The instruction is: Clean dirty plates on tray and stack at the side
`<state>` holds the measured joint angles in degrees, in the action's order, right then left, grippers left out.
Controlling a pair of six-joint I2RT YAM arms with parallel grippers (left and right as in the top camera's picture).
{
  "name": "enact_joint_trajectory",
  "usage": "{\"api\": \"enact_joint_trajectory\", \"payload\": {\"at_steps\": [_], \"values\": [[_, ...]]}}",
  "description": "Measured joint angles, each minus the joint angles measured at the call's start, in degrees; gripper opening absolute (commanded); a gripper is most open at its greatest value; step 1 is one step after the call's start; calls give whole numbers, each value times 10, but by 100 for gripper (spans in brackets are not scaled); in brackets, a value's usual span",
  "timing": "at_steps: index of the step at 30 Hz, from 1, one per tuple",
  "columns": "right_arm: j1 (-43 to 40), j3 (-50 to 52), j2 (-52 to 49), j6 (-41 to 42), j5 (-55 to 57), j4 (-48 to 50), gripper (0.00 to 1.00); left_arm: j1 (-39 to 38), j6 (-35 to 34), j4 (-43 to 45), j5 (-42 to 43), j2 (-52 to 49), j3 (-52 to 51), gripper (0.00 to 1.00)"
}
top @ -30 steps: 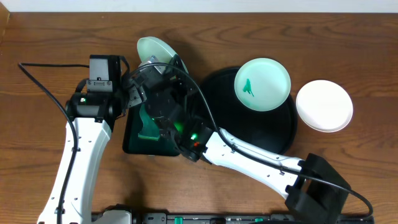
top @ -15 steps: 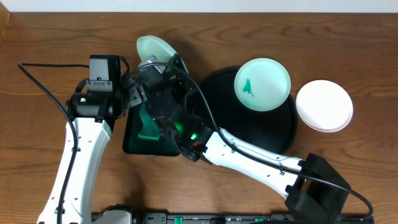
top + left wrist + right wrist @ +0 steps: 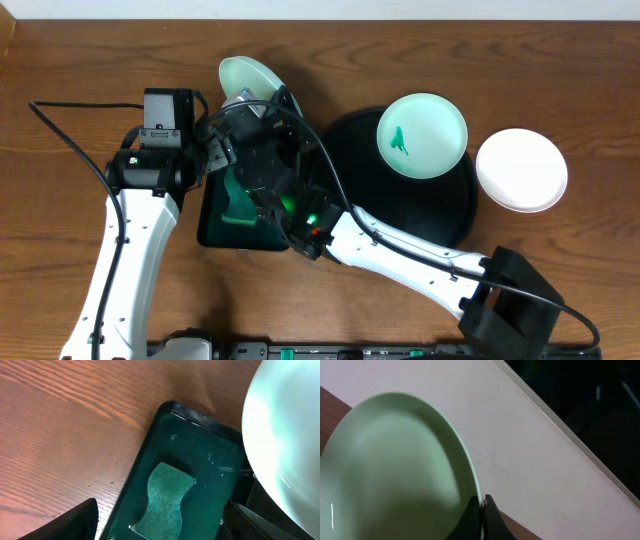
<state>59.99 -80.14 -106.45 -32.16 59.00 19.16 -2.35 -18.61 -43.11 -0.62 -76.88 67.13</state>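
Right jaws: closed tight on the rim of a pale mint plate (image 3: 395, 470), the dark fingertips (image 3: 490, 520) pinching its edge from both sides. The plate is carried tilted, clear of the table, over the far end of the small rectangular dark green tray (image 3: 215, 235). The face turned to the right wrist camera reads as plain, glossy pale green.

Left jaws: standing wide open, holding nothing. They hang high over the green tray, one finger (image 3: 75, 520) at each lower corner of the left wrist view. A green sponge (image 3: 165, 502) lies flat on the tray floor in the gap between them. The held plate fills the upper right of that view, close by these jaws; contact between the two cannot be judged.

Surroundings: both arms crowd together above the green tray, which sits just left of the large round black tray (image 3: 420, 205). The right arm reaches across the near edge of the black tray to get there.

A second plate (image 3: 422, 135), mint with a small green smear near its middle, lies flat on the far right part of the black tray, its edge at the rim.

A third plate (image 3: 521, 170), white, rests on the wooden table (image 3: 80, 60) just beside the black tray on its right; whether the two touch cannot be told
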Motion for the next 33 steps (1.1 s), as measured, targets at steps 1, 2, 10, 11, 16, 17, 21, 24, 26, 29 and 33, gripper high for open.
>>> {"api": "enact_joint_trajectory", "payload": {"at_steps": [1, 2, 10, 11, 16, 17, 21, 24, 26, 29, 33], "values": [[0, 0, 0, 0, 0, 0, 1, 0, 0, 0, 0, 0, 0, 80], [0, 0, 0, 0, 0, -2, 1, 0, 0, 0, 0, 0, 0, 80], [0, 0, 0, 45, 0, -45, 1, 0, 0, 0, 0, 0, 0, 80], [0, 0, 0, 60, 0, -56, 1, 0, 0, 0, 0, 0, 0, 80], [-8, -3, 0, 181, -12, -163, 1, 0, 0, 0, 0, 0, 0, 80], [-13, -4, 0, 215, -21, -193, 1, 0, 0, 0, 0, 0, 0, 80], [-39, -4, 0, 343, -90, -280, 1, 0, 0, 0, 0, 0, 0, 80], [-63, -4, 0, 422, -164, -313, 1, 0, 0, 0, 0, 0, 0, 80], [-81, -4, 0, 462, -217, -325, 1, 0, 0, 0, 0, 0, 0, 80], [-108, -4, 0, 499, -287, -335, 1, 0, 0, 0, 0, 0, 0, 80], [-137, -4, 5, 522, -344, -356, 1, 0, 0, 0, 0, 0, 0, 80]]}}
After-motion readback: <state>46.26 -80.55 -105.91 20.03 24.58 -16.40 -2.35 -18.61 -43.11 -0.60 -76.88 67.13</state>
